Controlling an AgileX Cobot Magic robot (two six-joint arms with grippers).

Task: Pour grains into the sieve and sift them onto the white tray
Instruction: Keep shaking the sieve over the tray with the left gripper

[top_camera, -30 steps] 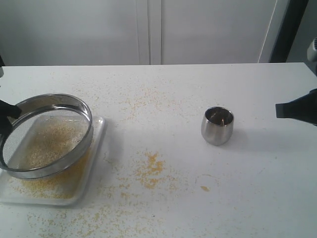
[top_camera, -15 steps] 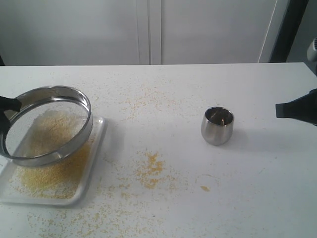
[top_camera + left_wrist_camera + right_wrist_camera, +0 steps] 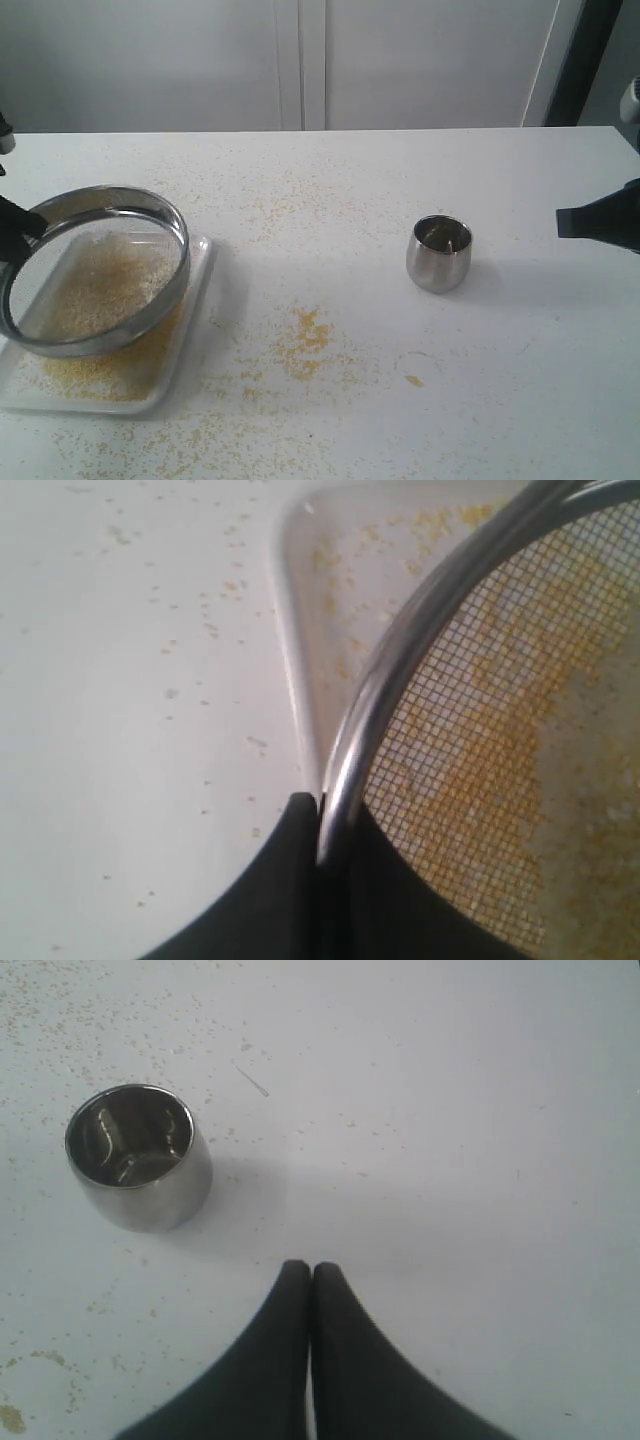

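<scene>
Over the white tray (image 3: 90, 403), left jaws clamp the sieve (image 3: 95, 270), seemingly tilted; right jaws closed.

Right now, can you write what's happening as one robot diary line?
left fingers: shut on sieve rim | sieve: tilted over white tray | grains: in sieve, on tray | right fingers: shut, empty | steel cup: upright, untouched

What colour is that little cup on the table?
The cup is shiny silver metal, dark inside; clearest in the right wrist view.
</scene>
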